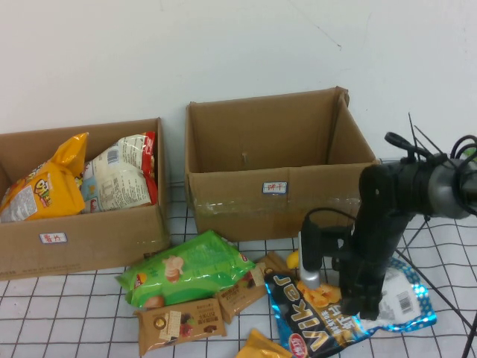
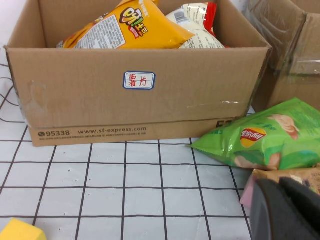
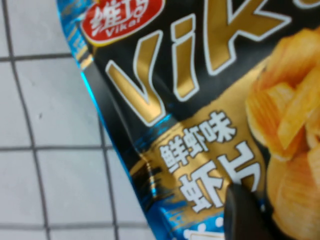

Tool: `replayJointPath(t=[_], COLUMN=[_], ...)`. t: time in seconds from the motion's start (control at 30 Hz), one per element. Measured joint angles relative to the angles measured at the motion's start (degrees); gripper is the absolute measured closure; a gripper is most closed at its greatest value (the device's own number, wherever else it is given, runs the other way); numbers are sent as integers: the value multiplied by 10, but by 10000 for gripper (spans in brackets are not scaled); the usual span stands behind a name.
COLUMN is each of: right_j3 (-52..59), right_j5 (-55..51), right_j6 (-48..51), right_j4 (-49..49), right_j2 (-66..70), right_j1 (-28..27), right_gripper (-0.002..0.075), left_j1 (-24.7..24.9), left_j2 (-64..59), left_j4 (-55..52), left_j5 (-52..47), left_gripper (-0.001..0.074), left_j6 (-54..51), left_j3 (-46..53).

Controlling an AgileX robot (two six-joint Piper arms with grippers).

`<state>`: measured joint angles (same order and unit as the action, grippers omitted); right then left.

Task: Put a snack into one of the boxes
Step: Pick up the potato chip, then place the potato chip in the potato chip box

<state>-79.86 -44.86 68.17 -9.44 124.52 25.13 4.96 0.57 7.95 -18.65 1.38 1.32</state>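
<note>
A black and blue Viker chip bag (image 1: 328, 317) lies flat on the gridded table in front of the empty right cardboard box (image 1: 223, 212). My right gripper (image 1: 358, 302) points down onto the bag. In the right wrist view one finger (image 3: 242, 215) rests on the bag (image 3: 190, 100), with the bag showing beside it, so the gripper is open. The left cardboard box (image 1: 82, 239) holds a yellow bag (image 1: 45, 186) and a white bag (image 1: 119, 175). My left gripper (image 2: 280, 192) is shut and empty, high over the table next to a brown pack (image 2: 295, 176), out of the high view.
A green Lay's bag (image 1: 186, 270) and two brown packs (image 1: 179, 326) (image 1: 242, 294) lie in front of the gap between the boxes. A yellow packet (image 1: 261, 347) is at the front edge. A grey upright piece at the left of the right arm is part of its gripper.
</note>
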Motion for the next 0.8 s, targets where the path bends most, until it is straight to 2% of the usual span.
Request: replayJointPath(t=[0.1, 0.2, 0.37, 0.47, 0.67, 0.8], right_j3=[-19, -48, -97, -125, -168, -173], right_j5=[-41, -90, -135, -148, -136, -52], right_j6=[-18, -22, -27, -27, -22, -22], right_j4=[10, 3, -62, -107, -178, -192], right_j2=[-7, -37, -116, -161, -204, -198], right_j1=[0, 0, 0, 6, 62, 117], right_gripper=[500, 501, 511, 542, 543, 544], left_j1=[0, 0, 0, 0, 0, 0], left_j2=[0, 0, 0, 0, 0, 0], left_j4=[0, 0, 0, 0, 0, 0], left_j5=[0, 0, 0, 0, 0, 0], left_gripper=[736, 736, 736, 736, 736, 737], left_j6=[0, 0, 0, 0, 0, 0], left_j3=[0, 0, 0, 0, 0, 0])
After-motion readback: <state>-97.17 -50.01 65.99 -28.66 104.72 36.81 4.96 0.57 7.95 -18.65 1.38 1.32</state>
